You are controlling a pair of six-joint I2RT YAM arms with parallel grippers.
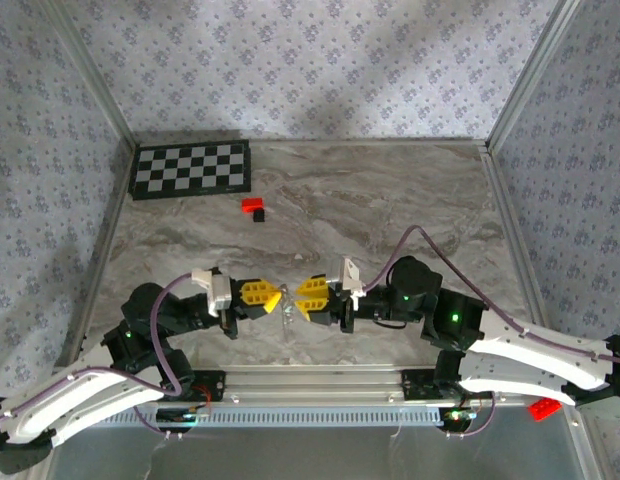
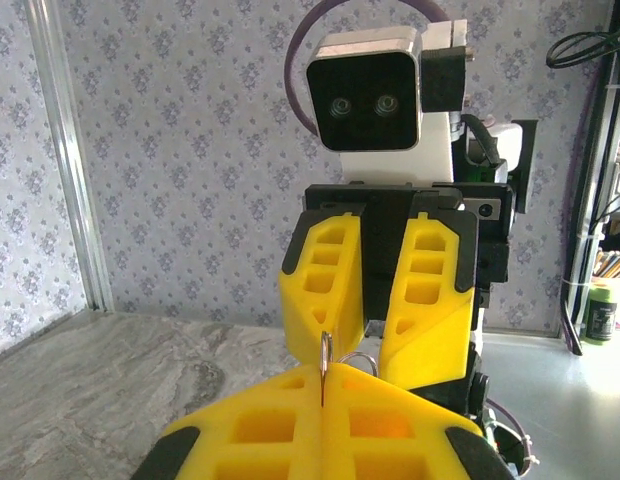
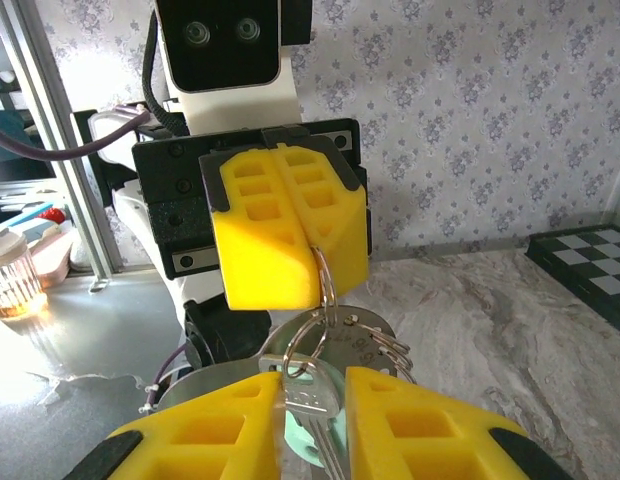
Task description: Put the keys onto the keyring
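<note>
Looking down from above, you had the left claw (image 1: 276, 297) and the right claw (image 1: 301, 298) tip to tip over the near middle of the tabletop (image 1: 390, 200). A small silvery glint hung between them, too tiny in that view to sort into parts.

Your left claw was clenched on the keyring (image 3: 324, 285). In the right wrist view the thin wire loop ran up into the seam between its yellow halves, and the top of the loop was buried there. In the left wrist view the same keyring showed edge-on, a mere sliver at the seam.

Below it hung the keys (image 3: 308, 392), bunched and overlapping, so you could not count them. A silvery one lay in front, something pale green sat behind it, and their lower ends were cut off by the bottom edge of the view.

Your right claw was released, its fingers (image 3: 215, 430) standing apart on either side of the keys. A narrow strip of gap showed beside the front key. Whether the other pad touched the metal could not be told.

Stamped marks on a round piece (image 3: 358, 345) behind the keys were unreadable.

Well apart, toward the far side, a red-and-black block (image 1: 253, 207) lay near a checkerboard (image 1: 190, 167) at the far left corner.
</note>
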